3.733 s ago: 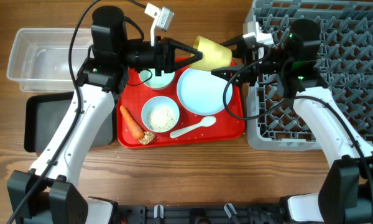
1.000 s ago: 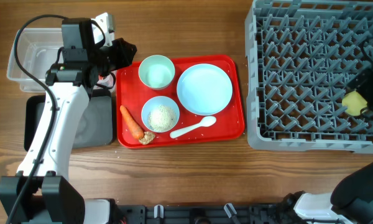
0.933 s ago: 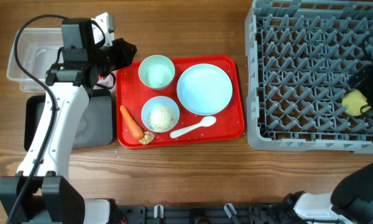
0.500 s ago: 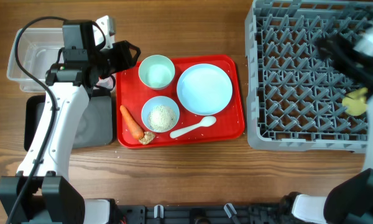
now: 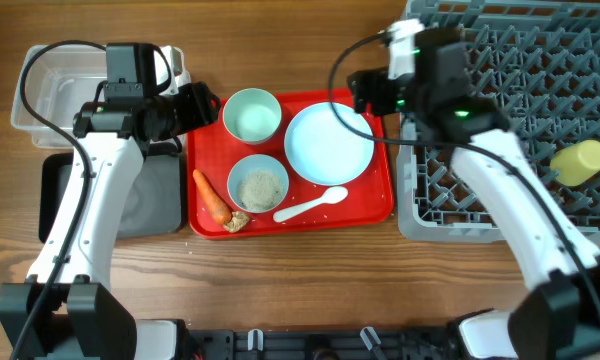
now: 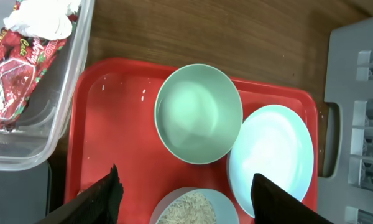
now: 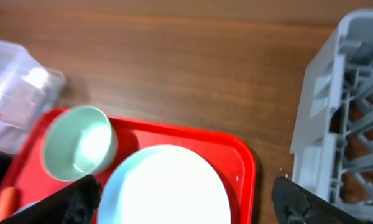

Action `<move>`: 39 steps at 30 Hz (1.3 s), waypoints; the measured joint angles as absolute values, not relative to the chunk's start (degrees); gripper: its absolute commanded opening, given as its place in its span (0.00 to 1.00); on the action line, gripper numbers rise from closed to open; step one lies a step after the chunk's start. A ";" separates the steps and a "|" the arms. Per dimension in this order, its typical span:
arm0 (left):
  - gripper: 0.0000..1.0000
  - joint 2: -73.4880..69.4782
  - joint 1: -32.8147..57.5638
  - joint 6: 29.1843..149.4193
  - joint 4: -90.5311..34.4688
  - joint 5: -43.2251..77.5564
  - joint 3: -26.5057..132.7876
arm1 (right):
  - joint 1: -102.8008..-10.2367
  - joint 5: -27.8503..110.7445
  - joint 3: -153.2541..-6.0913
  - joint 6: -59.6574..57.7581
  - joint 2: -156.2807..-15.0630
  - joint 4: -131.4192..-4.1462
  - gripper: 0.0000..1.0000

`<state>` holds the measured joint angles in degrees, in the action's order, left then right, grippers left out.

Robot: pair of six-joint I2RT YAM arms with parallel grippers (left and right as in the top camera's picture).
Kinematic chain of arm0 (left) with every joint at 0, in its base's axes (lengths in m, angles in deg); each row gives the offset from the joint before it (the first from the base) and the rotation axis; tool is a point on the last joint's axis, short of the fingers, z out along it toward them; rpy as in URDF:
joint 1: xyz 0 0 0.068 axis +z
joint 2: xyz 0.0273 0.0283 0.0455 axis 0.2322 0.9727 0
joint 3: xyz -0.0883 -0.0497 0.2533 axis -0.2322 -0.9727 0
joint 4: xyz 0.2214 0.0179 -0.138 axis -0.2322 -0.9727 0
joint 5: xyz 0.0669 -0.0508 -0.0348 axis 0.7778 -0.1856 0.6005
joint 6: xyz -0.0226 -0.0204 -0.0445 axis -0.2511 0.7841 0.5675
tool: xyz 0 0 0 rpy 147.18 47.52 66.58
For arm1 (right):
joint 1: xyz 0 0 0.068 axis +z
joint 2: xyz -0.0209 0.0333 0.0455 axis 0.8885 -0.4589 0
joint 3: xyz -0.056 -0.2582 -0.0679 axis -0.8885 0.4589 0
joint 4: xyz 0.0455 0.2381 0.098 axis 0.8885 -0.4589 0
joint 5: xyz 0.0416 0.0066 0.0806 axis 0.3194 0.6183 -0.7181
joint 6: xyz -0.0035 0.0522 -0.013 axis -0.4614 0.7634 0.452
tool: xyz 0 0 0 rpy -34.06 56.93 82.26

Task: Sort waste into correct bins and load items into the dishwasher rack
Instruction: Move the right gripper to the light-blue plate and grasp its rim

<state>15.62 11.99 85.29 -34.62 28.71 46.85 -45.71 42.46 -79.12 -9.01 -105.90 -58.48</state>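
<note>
My left gripper (image 5: 198, 106) hangs open over the left side of the red tray (image 5: 375, 208), with nothing between its fingers. Below it in the left wrist view are the empty bowl (image 6: 199, 113) and the rice-filled bowl (image 6: 196, 208). The red-and-white wrapper (image 6: 22, 59) lies in the clear tub (image 5: 50, 85). My right gripper (image 5: 366, 92) is open and empty over the far right rim of the plate (image 5: 328, 143). The yellow cup (image 5: 578, 160) lies in the dishwasher rack (image 5: 500, 215). Carrot (image 5: 212, 196), beige lump (image 5: 238, 221) and spoon (image 5: 312, 205) rest on the tray.
The black tray (image 5: 65, 205) sits in front of the clear tub, left of the red tray. The rack's grey wall (image 7: 345, 112) stands close on the right of the red tray. Bare wood runs along the near edge of the table.
My left jaws have spread open beside the tub. The right arm swung left from the rack's right side to above the plate, leaving the yellow cup in the rack.
</note>
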 measured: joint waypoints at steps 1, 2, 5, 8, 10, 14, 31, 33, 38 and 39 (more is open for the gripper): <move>0.68 15.62 11.97 85.29 -34.62 28.92 46.85 | -44.71 43.75 -79.14 -8.51 -107.28 -58.85 0.84; 0.68 15.62 11.99 85.29 -34.62 28.95 46.85 | -43.83 44.76 -79.14 -7.73 -108.98 -59.51 0.82; 0.68 15.62 11.99 85.29 -34.62 29.14 46.85 | -42.02 46.42 -79.14 -5.54 -113.66 -61.80 0.79; 0.68 15.62 11.99 85.29 -34.64 29.32 46.85 | -40.66 47.75 -79.14 -2.68 -118.29 -64.32 0.78; 0.68 15.62 11.99 85.29 -34.62 29.34 46.85 | -40.31 49.74 -79.14 0.30 -121.16 -66.66 0.77; 0.68 15.62 11.99 85.29 -34.62 29.54 46.85 | -40.38 52.71 -79.14 3.38 -124.02 -68.54 0.73; 0.68 15.62 11.99 85.29 -34.82 29.56 46.85 | -40.42 51.67 -79.25 9.94 -128.72 -71.09 0.22; 0.68 15.62 11.97 85.29 -34.82 29.56 46.85 | -40.49 51.67 -79.25 10.24 -128.72 -70.50 0.12; 0.68 15.62 11.99 85.29 -34.82 29.56 46.85 | -40.64 51.08 -79.55 11.07 -128.81 -68.78 0.04; 0.68 15.62 11.99 85.29 -34.82 29.56 46.85 | -40.77 50.81 -79.86 11.05 -128.81 -68.58 0.04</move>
